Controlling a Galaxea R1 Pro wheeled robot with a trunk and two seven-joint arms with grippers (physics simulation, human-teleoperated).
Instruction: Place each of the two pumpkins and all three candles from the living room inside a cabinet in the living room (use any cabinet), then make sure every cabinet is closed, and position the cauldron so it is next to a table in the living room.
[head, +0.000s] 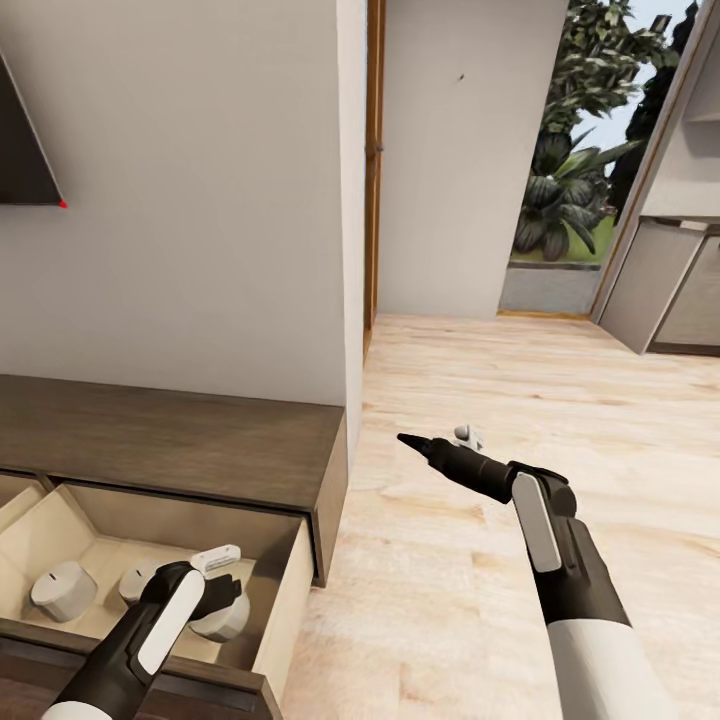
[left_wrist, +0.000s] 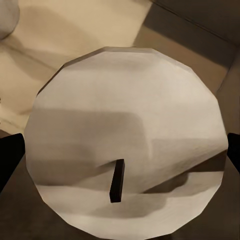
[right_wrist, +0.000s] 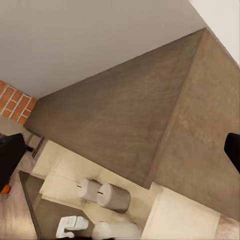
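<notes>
Left end effector (head: 222, 598) hangs inside the cabinet's (head: 180, 440) open drawer (head: 283, 600), and my wrist camera shows its dark fingers (left_wrist: 10, 157) spread wide on either side of a cream candle (left_wrist: 127, 135) seen from above, wick up; I can't tell whether they touch it. Two more candles (head: 62, 590) lie on the pale drawer floor beside it. My right end effector (head: 412, 442) hovers over the wooden floor (head: 500, 420) just past the cabinet's end, fingers parted and holding nothing.
</notes>
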